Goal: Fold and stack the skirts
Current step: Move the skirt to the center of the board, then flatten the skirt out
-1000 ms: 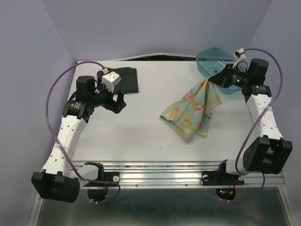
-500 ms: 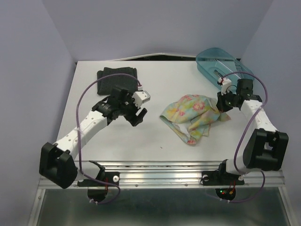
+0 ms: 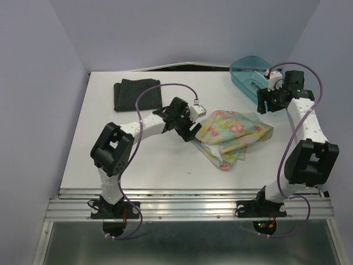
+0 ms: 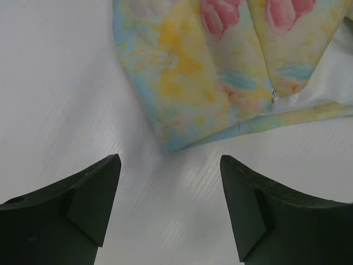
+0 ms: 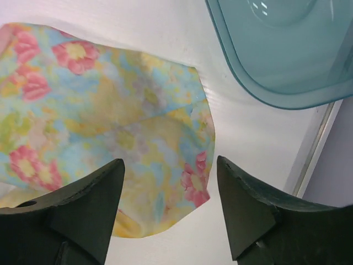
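Left arm reaches across the table (image 3: 154,165), left gripper (image 4: 169,171) wide open and empty at the floral skirt's (image 3: 234,130) left edge. Right gripper (image 5: 170,165), also open and empty, hovers over its right end. The black skirt (image 3: 137,94) lies folded near the far-left corner.

The white table (image 3: 149,160) is carrying three things. A dark skirt (image 3: 137,94) is lying folded into a rough square near the far left corner. A floral skirt (image 3: 234,132), pastel yellow with pink, blue and green blooms, is lying loosely folded right of centre, its layers overlapping unevenly and a pale inner layer showing along its near edge. A translucent teal bin (image 3: 251,72) is sitting at the far right corner, close to the table's edge. A strip of bare table is separating the bin from the floral skirt, and the two skirts are lying well apart.
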{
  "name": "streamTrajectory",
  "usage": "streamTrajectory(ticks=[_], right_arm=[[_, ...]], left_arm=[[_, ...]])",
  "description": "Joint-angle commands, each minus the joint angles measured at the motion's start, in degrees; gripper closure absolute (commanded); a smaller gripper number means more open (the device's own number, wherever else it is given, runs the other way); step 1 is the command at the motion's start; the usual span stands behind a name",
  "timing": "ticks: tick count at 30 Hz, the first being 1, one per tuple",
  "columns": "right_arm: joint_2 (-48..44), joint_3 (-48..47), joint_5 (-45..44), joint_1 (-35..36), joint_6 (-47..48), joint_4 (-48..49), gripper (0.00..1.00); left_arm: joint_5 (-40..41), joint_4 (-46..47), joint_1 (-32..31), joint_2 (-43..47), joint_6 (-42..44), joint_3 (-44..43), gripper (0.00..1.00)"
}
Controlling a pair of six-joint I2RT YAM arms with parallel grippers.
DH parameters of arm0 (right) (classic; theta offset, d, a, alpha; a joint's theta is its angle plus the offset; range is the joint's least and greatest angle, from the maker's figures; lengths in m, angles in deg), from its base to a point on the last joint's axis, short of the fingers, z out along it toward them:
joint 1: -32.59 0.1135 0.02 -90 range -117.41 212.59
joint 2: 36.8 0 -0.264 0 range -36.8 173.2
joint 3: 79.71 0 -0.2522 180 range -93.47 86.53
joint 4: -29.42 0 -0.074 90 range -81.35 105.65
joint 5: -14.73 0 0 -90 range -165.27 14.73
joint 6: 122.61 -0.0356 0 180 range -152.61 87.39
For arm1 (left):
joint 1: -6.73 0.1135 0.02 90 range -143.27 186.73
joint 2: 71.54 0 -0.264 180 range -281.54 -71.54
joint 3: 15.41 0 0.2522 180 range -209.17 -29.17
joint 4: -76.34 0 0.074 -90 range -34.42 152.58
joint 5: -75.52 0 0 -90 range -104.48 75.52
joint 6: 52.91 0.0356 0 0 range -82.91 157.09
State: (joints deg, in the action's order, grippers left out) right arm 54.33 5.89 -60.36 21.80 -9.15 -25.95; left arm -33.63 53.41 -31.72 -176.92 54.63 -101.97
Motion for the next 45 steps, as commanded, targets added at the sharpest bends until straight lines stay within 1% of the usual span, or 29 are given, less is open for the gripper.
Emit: streamTrajectory(ticks=[1,3,4,5,6,7,8,9,10,12,13,15,16,17,19,20,21,24,31,35,36,39,40,41,43,45], right_arm=[[-3.4,-5.0,8.5,0.0,2.8,-11.0,0.27],[-4.8,-4.9,12.7,0.0,6.3,-14.9,0.27],[-5.9,-4.4,16.1,0.6,10.4,-19.3,0.27],[-6.4,-4.0,17.1,2.0,12.2,-23.4,0.29],[-6.8,-3.4,17.5,3.0,15.2,-24.9,0.30],[-8.1,-1.5,17.7,4.2,16.1,-25.9,0.32],[-8.9,-0.1,17.4,5.5,17.0,-26.2,0.33],[-10.9,1.3,17.2,8.4,17.9,-25.9,0.36],[-12.2,4.5,16.8,10.2,18.0,-24.9,0.37],[-14.5,7.7,15.5,14.3,17.9,-21.1,0.41],[-16.2,9.0,14.2,18.3,17.8,-19.6,0.42],[-17.4,12.6,12.5,22.1,17.8,-16.8,0.44],[-17.7,13.7,10.4,24.0,18.1,-13.8,0.46],[-17.7,14.6,9.5,27.1,18.2,-12.7,0.46],[-17.0,16.7,7.5,31.0,19.2,-10.6,0.48],[-16.4,17.2,7.0,31.0,19.4,-10.3,0.48],[-15.6,17.7,6.3,33.4,19.6,-9.2,0.48],[-14.2,20.4,2.2,37.0,20.0,-5.3,0.48],[-5.7,21.6,-3.9,37.0,20.2,0.5,0.49],[-3.8,22.4,-7.7,37.0,20.6,3.9,0.51],[-3.4,22.3,-8.1,37.0,21.4,3.4,0.55],[-3.5,22.0,-7.9,37.0,22.5,1.9,0.62],[-3.6,22.0,-7.3,37.0,23.4,0.7,0.69],[-3.7,22.0,-7.1,37.0,23.9,0.0,0.71],[-3.6,21.6,-6.7,37.0,25.3,-2.9,0.83],[-3.7,20.7,-6.4,37.0,25.4,-5.1,0.97]], left_arm=[[-0.7,3.3,-1.4,-3.4,-2.8,-3.6,0.18],[0.6,2.9,-1.7,-4.9,-4.1,-4.8,0.20],[1.0,2.5,-1.7,-6.4,-4.6,-5.9,0.22],[1.6,2.1,-1.6,-7.1,-4.8,-6.4,0.23],[1.8,1.8,-1.6,-7.7,-5.1,-6.8,0.24],[1.9,1.2,-1.7,-8.5,-5.2,-7.7,0.30],[1.9,0.9,-1.7,-8.9,-5.2,-7.7,0.34],[1.8,0.2,-1.7,-9.1,-5.7,-8.1,0.43],[1.8,-0.1,-1.7,-9.2,-5.8,-8.4,0.47],[1.1,-0.8,-1.7,-9.1,-6.1,-8.4,0.53],[0.7,-1.6,-1.5,-8.9,-6.3,-8.3,0.54],[-0.5,-1.9,-1.4,-8.2,-6.5,-7.0,0.55],[-1.0,-1.7,-1.3,-7.4,-6.7,-6.4,0.55],[-1.3,-1.7,-1.3,-7.0,-6.8,-5.9,0.55],[-2.0,-1.6,-1.2,-6.3,-6.8,-4.6,0.55],[-2.3,-1.6,-1.2,-6.2,-6.9,-4.5,0.54],[-2.5,-1.7,-1.2,-6.1,-6.8,-4.5,0.53],[-2.6,-2.2,-1.2,-6.3,-6.6,-5.1,0.51],[-3.0,-2.8,-1.2,-8.1,-6.7,-6.6,0.44],[-3.1,-2.7,-1.1,-9.1,-6.9,-7.1,0.43],[-3.1,-2.7,-1.1,-9.3,-6.9,-7.2,0.43],[-3.3,-2.7,-1.1,-10.1,-7.0,-7.8,0.43],[-3.3,-2.8,-1.1,-10.6,-7.1,-8.0,0.43],[-3.5,-2.8,-1.0,-10.9,-7.1,-8.3,0.43],[-3.6,-2.9,-0.8,-11.8,-7.2,-8.7,0.44],[-3.8,-3.3,-0.6,-12.4,-7.1,-9.3,0.48]])
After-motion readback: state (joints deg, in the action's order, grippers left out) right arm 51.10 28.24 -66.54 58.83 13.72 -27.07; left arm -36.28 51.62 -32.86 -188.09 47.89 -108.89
